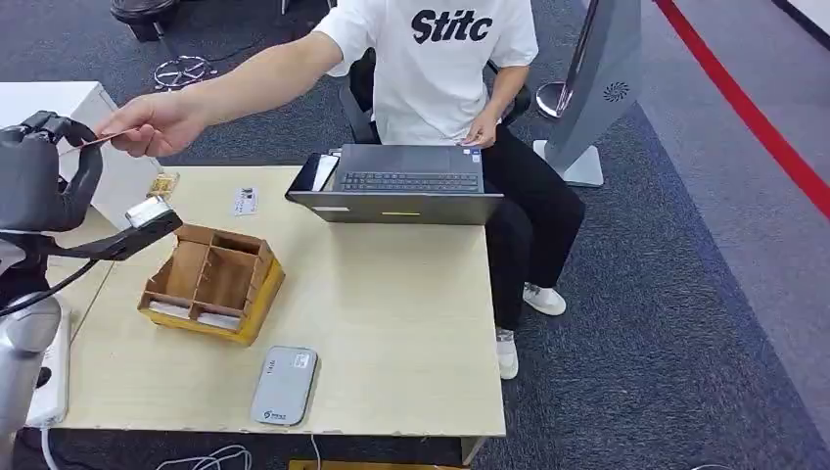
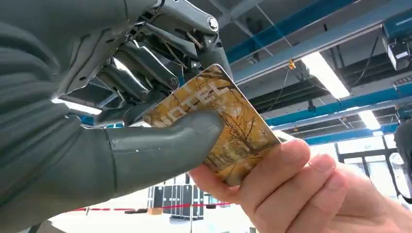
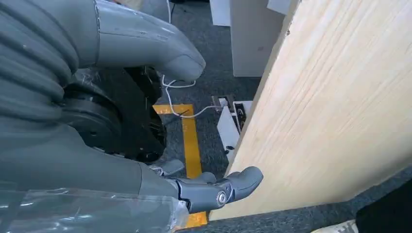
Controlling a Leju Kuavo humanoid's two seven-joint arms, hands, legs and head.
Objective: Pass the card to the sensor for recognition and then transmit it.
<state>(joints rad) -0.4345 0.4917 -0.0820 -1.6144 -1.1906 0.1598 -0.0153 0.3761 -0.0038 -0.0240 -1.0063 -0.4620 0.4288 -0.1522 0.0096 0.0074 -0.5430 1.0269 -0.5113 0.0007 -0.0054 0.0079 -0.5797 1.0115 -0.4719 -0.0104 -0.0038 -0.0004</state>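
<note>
The left hand (image 2: 145,107) pinches the card (image 2: 228,121) between thumb and fingers, raised beyond the table's (image 1: 391,294) far left corner; a person's hand (image 2: 291,189) grips the card's other end. The right hand (image 3: 160,121) hangs beside the table edge, fingers apart, holding nothing. The card's lettering is partly covered by the thumb.

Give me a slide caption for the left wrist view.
Handover: the robot's left hand and a person's hand both grip the hotel card.

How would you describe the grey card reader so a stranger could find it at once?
Start at the wooden table. On its near edge, nearer than the wooden organiser, lies the reader. It is the only flat grey rounded slab; the laptop sits at the far edge.
</note>
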